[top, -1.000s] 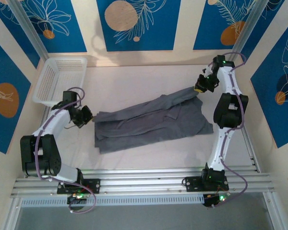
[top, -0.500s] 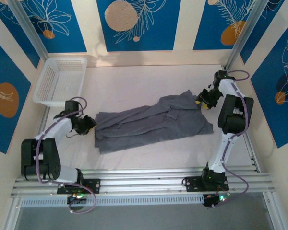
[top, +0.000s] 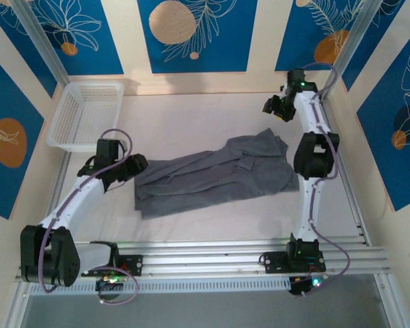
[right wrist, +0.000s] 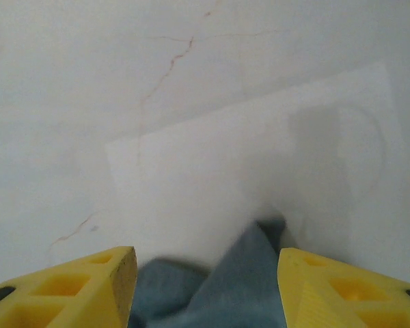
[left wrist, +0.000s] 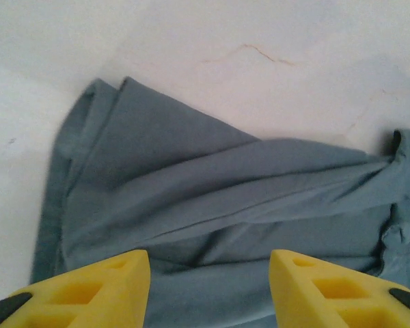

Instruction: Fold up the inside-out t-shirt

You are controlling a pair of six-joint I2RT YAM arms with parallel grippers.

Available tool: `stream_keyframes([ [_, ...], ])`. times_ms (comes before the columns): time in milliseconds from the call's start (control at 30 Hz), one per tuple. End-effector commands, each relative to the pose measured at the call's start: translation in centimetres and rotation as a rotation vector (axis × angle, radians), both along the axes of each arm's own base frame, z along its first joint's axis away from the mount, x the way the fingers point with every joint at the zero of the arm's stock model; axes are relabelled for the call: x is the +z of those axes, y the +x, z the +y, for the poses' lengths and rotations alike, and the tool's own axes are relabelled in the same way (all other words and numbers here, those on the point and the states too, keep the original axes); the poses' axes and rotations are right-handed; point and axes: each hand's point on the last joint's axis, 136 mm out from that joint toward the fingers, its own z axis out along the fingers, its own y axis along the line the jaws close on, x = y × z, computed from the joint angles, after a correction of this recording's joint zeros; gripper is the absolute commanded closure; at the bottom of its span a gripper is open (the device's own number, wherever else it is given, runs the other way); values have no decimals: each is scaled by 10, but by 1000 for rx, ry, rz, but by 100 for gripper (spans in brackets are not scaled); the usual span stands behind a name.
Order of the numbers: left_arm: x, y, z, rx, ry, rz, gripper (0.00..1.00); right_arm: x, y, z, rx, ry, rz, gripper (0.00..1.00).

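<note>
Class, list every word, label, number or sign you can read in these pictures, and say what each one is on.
No text can be read anywhere.
t-shirt: plain grey cloth, no print.
basket: plain white, no label.
wall panels: leaf and circle patterns, no letters.
left fingers: plain yellow, no marking.

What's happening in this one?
Two robot arms are working on a grey t-shirt, which lies rumpled in a long, roughly folded band across the table. The left gripper hovers open at its left end. The right gripper is open near its far right corner. Neither holds the cloth.
</note>
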Motion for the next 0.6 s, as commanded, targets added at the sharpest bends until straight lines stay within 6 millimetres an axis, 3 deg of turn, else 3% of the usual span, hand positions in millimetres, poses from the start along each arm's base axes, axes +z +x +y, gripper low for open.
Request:
stream_keyframes([
  [0, 6, 6, -6, -36, 54, -24, 51, -34, -16, -5, 21, -48, 156, 43],
  [133, 0, 6, -9, -44, 63, -6, 50, -45, -17, 8, 61, -21, 200, 47],
  [333, -14, 8, -9, -34, 65, 40, 49, -56, -28, 9, 53, 23, 269, 54],
  [367, -15, 8, -9, -34, 65, 41, 48, -55, -29, 11, 63, 37, 267, 61],
  [467, -17, 8, -5, -26, 86, 42, 48, -35, -28, 21, 92, 116, 231, 94],
  [500, -20, 8, -2, -21, 100, 45, 48, -24, -27, 23, 99, 141, 209, 100],
  [567, -27, 8, 1, -16, 124, 68, 48, -1, -27, 22, 110, 164, 166, 100],
])
